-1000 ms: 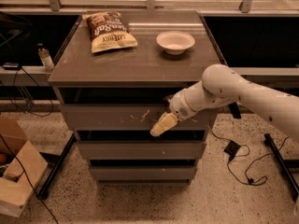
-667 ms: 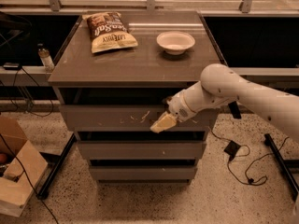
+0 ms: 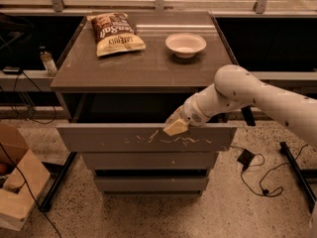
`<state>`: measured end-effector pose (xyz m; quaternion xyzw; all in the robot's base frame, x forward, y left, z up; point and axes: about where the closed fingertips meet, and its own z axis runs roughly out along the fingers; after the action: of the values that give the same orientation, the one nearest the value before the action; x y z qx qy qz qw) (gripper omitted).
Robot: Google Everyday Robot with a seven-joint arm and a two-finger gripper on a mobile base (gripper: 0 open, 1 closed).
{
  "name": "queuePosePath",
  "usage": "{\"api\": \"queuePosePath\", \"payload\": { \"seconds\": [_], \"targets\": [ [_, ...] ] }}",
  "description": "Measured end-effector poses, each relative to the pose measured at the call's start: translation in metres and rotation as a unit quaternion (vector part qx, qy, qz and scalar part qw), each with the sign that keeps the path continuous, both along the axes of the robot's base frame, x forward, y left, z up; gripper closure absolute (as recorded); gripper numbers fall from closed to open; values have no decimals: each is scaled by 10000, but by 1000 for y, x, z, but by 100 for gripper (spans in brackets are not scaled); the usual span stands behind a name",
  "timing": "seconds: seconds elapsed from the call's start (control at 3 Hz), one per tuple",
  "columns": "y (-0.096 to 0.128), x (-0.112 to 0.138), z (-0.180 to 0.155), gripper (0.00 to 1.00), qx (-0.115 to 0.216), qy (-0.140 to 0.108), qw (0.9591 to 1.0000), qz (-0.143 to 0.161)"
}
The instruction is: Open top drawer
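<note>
One top drawer juts out below the tabletop's front edge — scratched face forward; the pincer rests at its upper rim, right of centre; whether it is parted or closed I cannot tell; chip bag and bowl sit toward the back edge.

cabinet top: chip bag rear left, white bowl rear right, apart | gripper at drawer's upper edge | cardboard box floor, left | small bottle left ledge

My gripper is resting at the top drawer's upper edge; the chip bag's lettering at 11 o'clock is staying unreadable.
</note>
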<state>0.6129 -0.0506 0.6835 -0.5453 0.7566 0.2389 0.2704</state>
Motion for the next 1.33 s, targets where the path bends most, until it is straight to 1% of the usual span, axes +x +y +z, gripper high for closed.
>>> {"api": "queuePosePath", "payload": {
  "seconds": [0.33,0.67,1.0,1.33],
  "targets": [
    [4,-45,7,100,-12,193,9993,312],
    [3,-44,6,82,-12,193,9993,312],
    [1,-71,7,51,-15,477,9981,394],
    [1,-71,7,28,-15,477,9981,394]
  ]
}}
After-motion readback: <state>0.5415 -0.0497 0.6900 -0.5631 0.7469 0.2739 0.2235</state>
